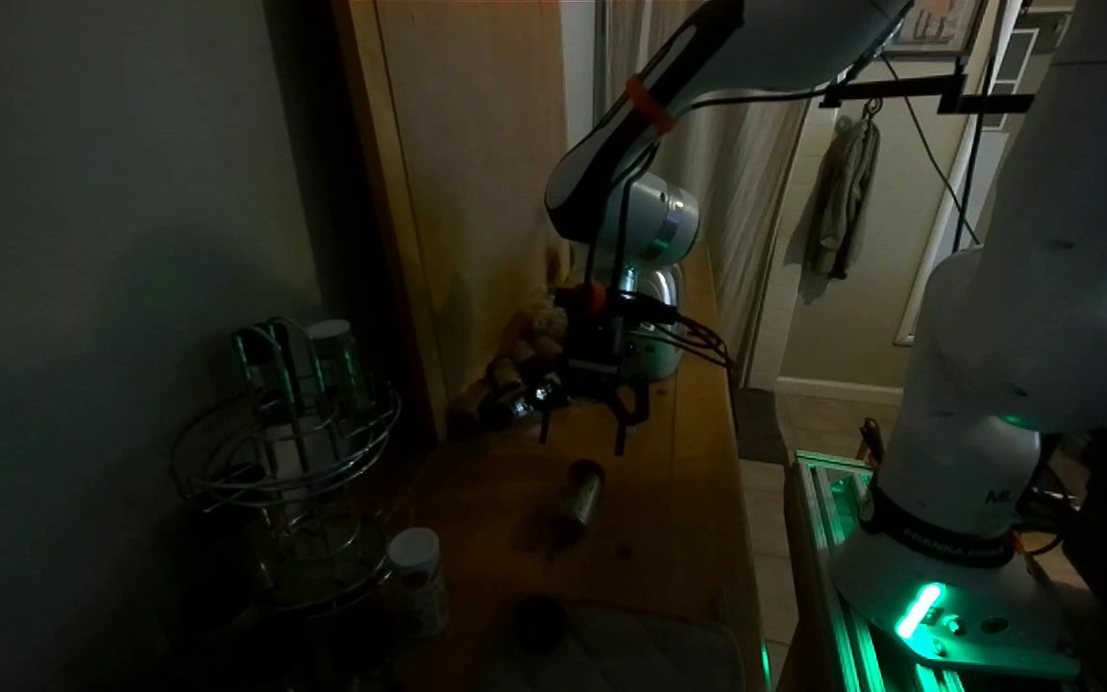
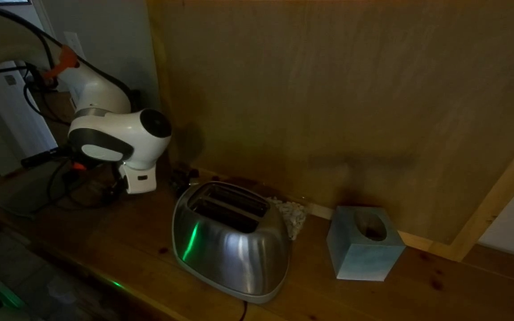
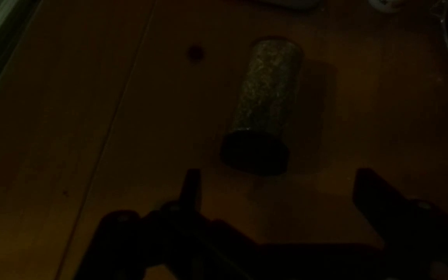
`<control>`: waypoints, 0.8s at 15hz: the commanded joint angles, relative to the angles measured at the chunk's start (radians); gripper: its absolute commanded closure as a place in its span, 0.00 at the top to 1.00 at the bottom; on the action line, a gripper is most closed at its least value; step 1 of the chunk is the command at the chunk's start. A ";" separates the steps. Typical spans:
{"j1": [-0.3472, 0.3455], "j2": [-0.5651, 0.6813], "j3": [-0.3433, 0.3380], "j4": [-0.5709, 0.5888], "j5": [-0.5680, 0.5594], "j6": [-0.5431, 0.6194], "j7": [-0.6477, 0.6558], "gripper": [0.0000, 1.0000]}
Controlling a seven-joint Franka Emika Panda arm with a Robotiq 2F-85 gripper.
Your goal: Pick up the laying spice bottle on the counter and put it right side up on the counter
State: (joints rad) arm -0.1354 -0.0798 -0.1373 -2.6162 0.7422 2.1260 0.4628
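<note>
The spice bottle [image 1: 580, 500] lies on its side on the wooden counter [image 1: 678, 538]. In the wrist view the bottle [image 3: 268, 87] shows a speckled, greenish body, and its black cap [image 3: 254, 152] points toward the gripper. My gripper [image 1: 582, 436] is open and empty, above the counter, a little beyond the cap end on the toaster side. In the wrist view the gripper [image 3: 278, 172] has its fingers wide apart, with the cap just past the fingertips and nearer the left finger. Nothing touches the bottle except the counter. I cannot make out the bottle in an exterior view with the toaster in front.
A wire rack [image 1: 289, 485] with jars and a white-lidded jar [image 1: 417, 581] stand beside the wall. A grey mat [image 1: 650, 654] bears a dark round object [image 1: 539, 623]. A toaster [image 2: 234, 254], a tissue box [image 2: 364, 249] and piled items [image 1: 515, 370] line the counter.
</note>
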 commanded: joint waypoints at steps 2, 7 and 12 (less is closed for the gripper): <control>-0.014 0.038 -0.017 0.007 0.040 -0.045 -0.071 1.00; -0.008 0.075 -0.015 0.024 0.060 -0.058 -0.103 1.00; -0.009 0.107 -0.016 0.037 0.157 -0.054 -0.158 0.98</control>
State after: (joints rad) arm -0.1388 -0.0102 -0.1528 -2.6065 0.8261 2.0876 0.3543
